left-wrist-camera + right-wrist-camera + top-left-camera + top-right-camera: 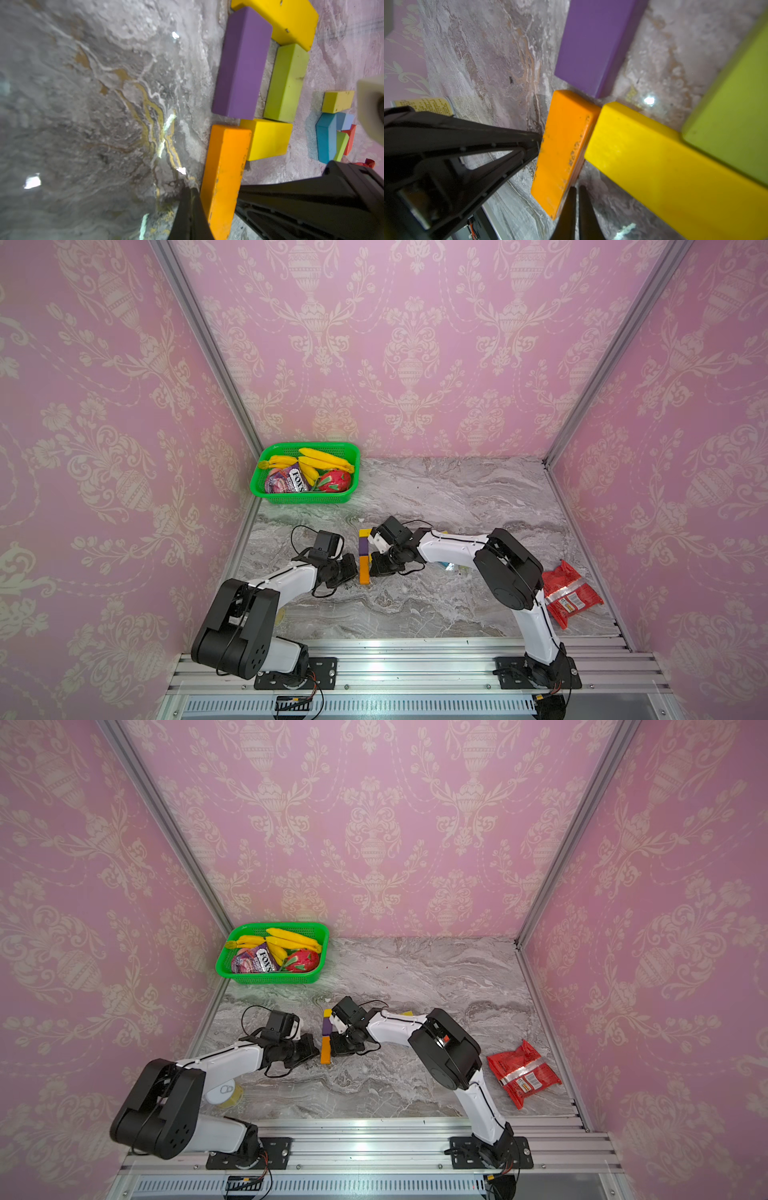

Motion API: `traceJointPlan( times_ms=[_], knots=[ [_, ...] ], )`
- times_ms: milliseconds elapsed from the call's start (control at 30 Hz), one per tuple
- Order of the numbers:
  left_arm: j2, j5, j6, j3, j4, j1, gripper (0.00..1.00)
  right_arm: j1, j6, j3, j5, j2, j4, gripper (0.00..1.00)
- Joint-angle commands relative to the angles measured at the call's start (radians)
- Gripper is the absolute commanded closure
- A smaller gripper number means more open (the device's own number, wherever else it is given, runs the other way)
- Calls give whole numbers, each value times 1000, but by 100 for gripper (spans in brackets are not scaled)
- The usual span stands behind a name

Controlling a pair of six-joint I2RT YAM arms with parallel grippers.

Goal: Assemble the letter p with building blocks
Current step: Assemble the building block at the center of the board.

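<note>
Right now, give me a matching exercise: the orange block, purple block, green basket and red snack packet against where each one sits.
Things: 1 orange block; 2 purple block; 3 green basket; 4 red snack packet.
Places: A far left corner of the marble table; B near end of the block line; C near right side; D midway along the block line.
Pairs: 1-B; 2-D; 3-A; 4-C.

The marble tabletop (457, 497) bears a green basket (299, 498), a red packet (571, 595) and coloured building blocks (363, 547).

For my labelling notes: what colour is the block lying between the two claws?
The block is orange; the left wrist view shows it best.
</note>
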Motion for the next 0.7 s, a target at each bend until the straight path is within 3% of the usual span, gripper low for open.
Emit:
traceJointPlan(
  times_ms=[0,667],
  knots=[
    [0,-35,-35,-36,-65,-20,100,5,3,11,34,46,-65,90],
    [27,-46,-23,-7,-67,-22,100,3,10,20,31,58,-65,90]
  ],
)
